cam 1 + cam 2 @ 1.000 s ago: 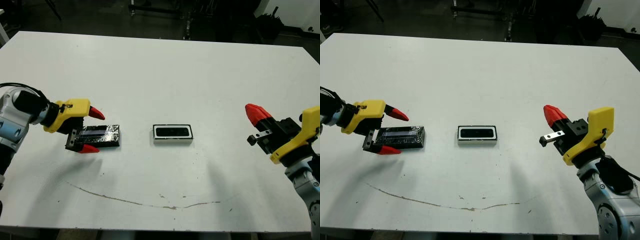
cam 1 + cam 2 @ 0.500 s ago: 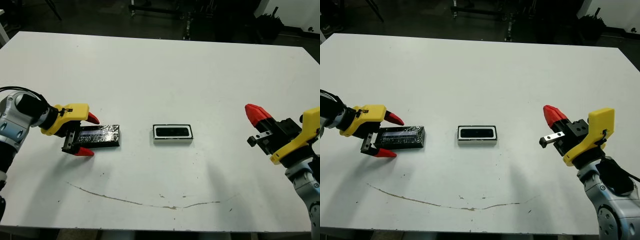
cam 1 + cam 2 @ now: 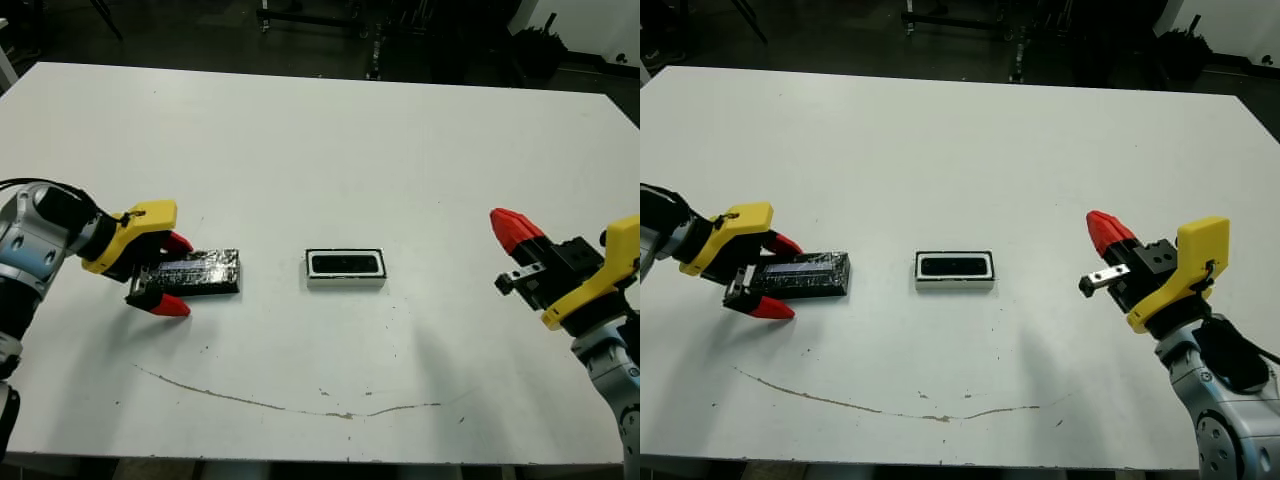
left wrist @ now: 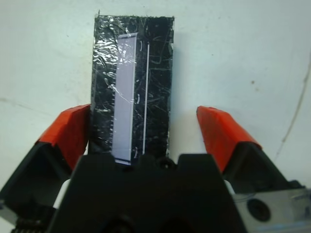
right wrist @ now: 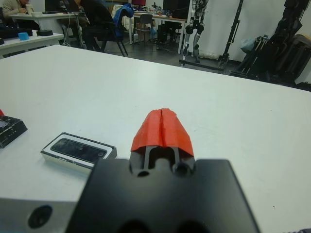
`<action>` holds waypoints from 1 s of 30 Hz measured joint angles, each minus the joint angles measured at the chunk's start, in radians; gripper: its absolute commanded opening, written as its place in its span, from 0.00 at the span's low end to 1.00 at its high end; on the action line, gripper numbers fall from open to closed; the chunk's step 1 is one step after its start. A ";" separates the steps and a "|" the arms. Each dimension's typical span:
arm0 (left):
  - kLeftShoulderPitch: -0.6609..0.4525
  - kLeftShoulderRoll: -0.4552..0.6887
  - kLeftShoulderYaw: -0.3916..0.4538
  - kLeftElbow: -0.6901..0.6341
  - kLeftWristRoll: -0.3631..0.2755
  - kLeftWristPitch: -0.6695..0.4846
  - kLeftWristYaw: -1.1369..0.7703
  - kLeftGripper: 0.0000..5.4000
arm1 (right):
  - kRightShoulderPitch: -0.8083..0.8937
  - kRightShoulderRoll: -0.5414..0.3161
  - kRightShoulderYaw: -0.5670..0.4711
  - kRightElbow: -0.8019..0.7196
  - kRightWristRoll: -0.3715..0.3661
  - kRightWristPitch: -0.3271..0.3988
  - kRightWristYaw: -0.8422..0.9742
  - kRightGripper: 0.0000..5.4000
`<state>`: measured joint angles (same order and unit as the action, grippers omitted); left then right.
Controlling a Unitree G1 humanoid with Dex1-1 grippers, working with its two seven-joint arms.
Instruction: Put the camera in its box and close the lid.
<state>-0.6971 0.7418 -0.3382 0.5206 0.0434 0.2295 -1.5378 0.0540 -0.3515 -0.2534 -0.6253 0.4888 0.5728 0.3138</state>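
— What's at the left end effector (image 4: 143, 133)?
— Its red wedge fingers are spread either side of the lid (image 4: 132, 92), a flat black rectangle under crinkled silvery film; one tip seems to touch.
— And the right end effector (image 5: 163, 130)?
— Clenched, empty. The white-lined box (image 3: 346, 268), camera (image 3: 346, 264) inside, lies between both on the smooth white desk (image 3: 330, 140).

Yellow housings and red-tipped fingers on left gripper (image 3: 168, 273) and right gripper (image 3: 1102, 231); black bodies beneath, silver-grey jointed forearms, a thin black cable.
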 measured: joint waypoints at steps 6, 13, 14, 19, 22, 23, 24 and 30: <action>-0.015 0.005 -0.024 -0.021 0.022 0.032 -0.019 0.67 | 0.000 0.000 0.001 0.000 -0.003 -0.007 0.000 0.00; -0.015 0.007 -0.031 -0.021 0.037 0.014 -0.012 0.58 | 0.001 0.000 0.001 0.000 -0.002 -0.008 0.001 0.00; -0.015 0.007 -0.030 -0.021 0.037 0.008 -0.003 0.58 | 0.000 0.000 0.001 0.000 -0.002 -0.008 0.002 0.00; 0.004 0.007 -0.006 -0.062 0.032 0.034 0.053 0.58 | 0.000 -0.002 0.000 0.000 0.003 -0.008 0.003 0.00; 0.038 0.007 0.036 -0.114 -0.005 0.105 0.093 0.58 | 0.001 -0.002 0.000 0.000 0.002 -0.009 0.004 0.00; 0.053 0.006 0.056 -0.139 -0.025 0.132 0.107 0.58 | 0.002 -0.002 0.000 0.000 0.002 -0.012 0.004 0.00; 0.064 0.004 0.076 -0.162 -0.047 0.158 0.118 0.58 | 0.002 -0.002 0.000 0.000 0.001 -0.015 0.004 0.00; 0.089 -0.046 0.147 -0.252 -0.179 0.203 0.161 0.58 | 0.004 -0.003 0.005 0.001 -0.003 -0.018 0.004 0.00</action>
<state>-0.6079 0.6958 -0.1915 0.2688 -0.1352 0.4329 -1.3769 0.0576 -0.3541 -0.2484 -0.6248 0.4861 0.5551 0.3182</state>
